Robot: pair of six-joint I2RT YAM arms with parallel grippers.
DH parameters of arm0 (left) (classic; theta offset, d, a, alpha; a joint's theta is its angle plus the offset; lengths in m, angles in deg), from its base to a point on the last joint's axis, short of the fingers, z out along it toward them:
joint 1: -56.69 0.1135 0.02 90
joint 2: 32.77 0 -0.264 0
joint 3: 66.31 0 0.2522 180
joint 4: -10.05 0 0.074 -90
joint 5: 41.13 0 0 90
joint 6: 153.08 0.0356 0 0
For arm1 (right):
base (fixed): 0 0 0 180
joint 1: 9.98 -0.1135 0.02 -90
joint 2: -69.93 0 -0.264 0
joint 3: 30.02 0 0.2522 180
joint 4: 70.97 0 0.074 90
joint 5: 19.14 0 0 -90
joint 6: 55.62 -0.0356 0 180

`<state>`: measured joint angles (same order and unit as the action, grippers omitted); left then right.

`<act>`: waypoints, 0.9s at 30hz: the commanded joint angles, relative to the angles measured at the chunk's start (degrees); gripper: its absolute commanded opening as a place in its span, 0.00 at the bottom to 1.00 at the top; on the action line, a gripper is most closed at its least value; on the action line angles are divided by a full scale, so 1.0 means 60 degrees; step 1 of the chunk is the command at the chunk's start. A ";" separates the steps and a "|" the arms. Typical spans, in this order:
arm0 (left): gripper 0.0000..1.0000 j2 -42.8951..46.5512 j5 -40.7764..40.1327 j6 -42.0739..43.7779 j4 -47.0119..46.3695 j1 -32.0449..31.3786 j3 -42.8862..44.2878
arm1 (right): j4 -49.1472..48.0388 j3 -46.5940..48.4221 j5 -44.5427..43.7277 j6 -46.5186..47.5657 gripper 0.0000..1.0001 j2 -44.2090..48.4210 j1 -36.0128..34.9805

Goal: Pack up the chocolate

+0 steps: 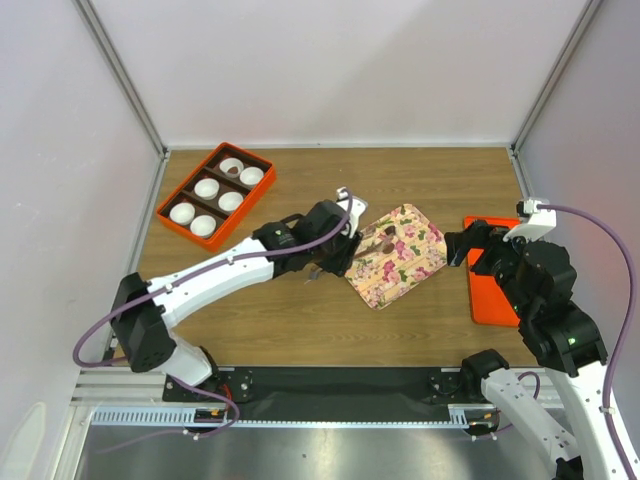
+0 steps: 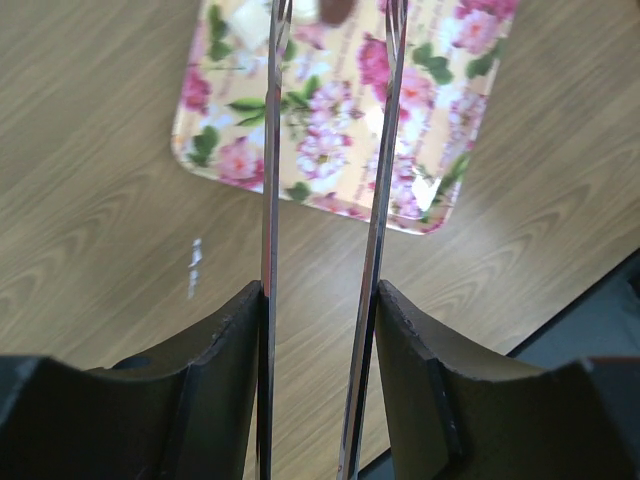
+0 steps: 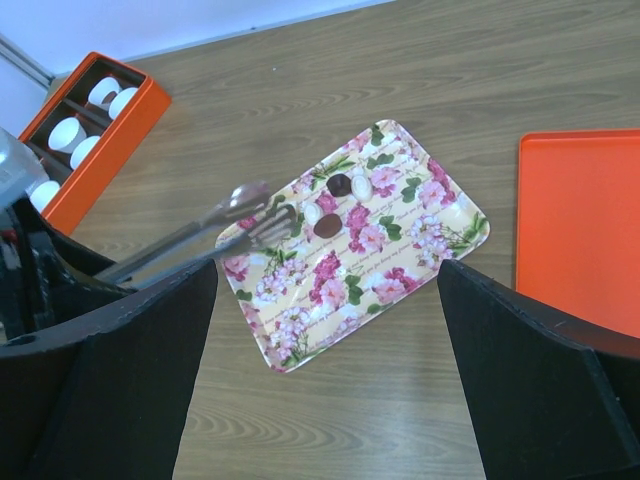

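At mid-desk, on the flowered tray (image 3: 290,345), two pieces of chocolate (image 3: 339,184), dark and rounded, loose toward its far-left side among pale bits (image 3: 362,187); not yet packed. Over the tray's left edge, tongs (image 3: 200,235), clamped between the fingers of the left gripper (image 2: 320,310) and pressed about halfway in, tips apart and just short of the piece nearest them. Probably lined up this way for a light pinch without crushing. At the tray's right, the right gripper (image 3: 328,268), spread wide and holding nothing, seemingly held clear of the tongs' path. At far left, an orange box (image 1: 163,212) with white cups (image 1: 207,188) in its compartments, likely set there to take one piece per cup. At right, a flat orange lid (image 1: 490,295), apart from the tray. Under it all, a wood-grain desk (image 1: 300,320), matte with soft glare. Around it, plain white walls (image 1: 350,60) on three sides and a metal rail (image 1: 300,415) along the near edge.
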<state>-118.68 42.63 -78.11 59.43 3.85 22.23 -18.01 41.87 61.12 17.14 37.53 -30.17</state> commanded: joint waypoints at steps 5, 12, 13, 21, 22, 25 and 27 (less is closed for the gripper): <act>0.51 -0.0842 -0.0117 -0.0206 -0.0984 -0.0525 0.0104 | -0.0015 0.0361 -0.0164 0.0206 0.99 0.0127 -0.0020; 0.51 -0.1677 -0.0220 -0.0176 -0.0867 -0.0525 0.0441 | 0.0088 0.0390 -0.0296 0.0323 1.00 0.0273 -0.0020; 0.51 -0.1721 -0.0234 -0.0176 -0.0868 -0.0525 0.0456 | 0.0088 0.0376 -0.0325 0.0338 1.00 0.0288 -0.0020; 0.51 -0.2190 -0.0102 -0.0220 -0.0970 -0.0525 0.0675 | 0.0000 0.0331 -0.0355 0.0411 1.00 0.0259 -0.0034; 0.50 -0.2234 -0.0103 -0.0220 -0.0985 -0.0525 0.0676 | -0.0015 0.0346 -0.0355 0.0411 1.00 0.0273 -0.0020; 0.50 -0.2410 -0.0117 -0.0220 -0.0999 -0.0525 0.0778 | -0.0015 0.0346 -0.0369 0.0441 1.00 0.0273 -0.0034; 0.50 -0.2483 -0.0117 -0.0191 -0.0985 -0.0525 0.0822 | -0.0029 0.0346 -0.0369 0.0426 1.00 0.0274 -0.0020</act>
<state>-132.87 41.97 -78.63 55.41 0.72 24.22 -17.53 41.96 60.07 18.65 38.84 -30.17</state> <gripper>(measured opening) 0.509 0.994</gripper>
